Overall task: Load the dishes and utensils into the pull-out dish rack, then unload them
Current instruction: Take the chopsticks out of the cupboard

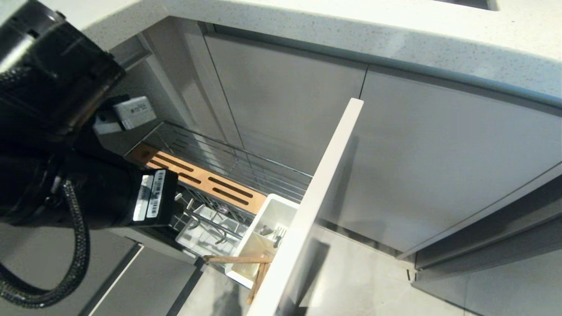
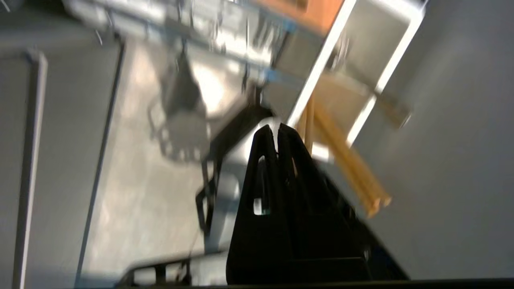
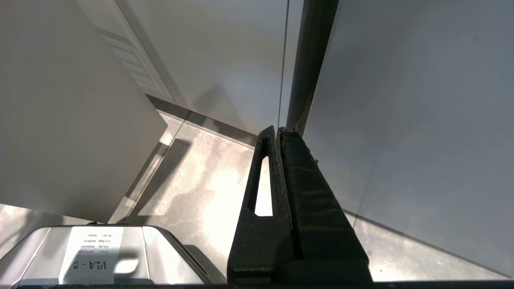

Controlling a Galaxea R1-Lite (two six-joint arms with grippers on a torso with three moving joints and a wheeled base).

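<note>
Lying across the white plastic cutlery caddy (image 1: 268, 228) at the front of the pull-out dish rack (image 1: 228, 175), the chopsticks (image 1: 246, 260) jut past the caddy's rim, one nearly level, the other slanting down beside the pale-grey front panel (image 1: 316, 197). They look light, stiff and thin, likely to roll or pivot if nudged, so a pinch near mid-length, with both sticks caught together, seems the safest hold. The left gripper (image 2: 278, 127) hovers just beside them in the left wrist view, jaws pressed together and holding nothing; it would have to part them first. The right gripper (image 3: 278, 129) hangs parked by the cabinet doors (image 3: 401, 120), likewise closed and empty.
</note>
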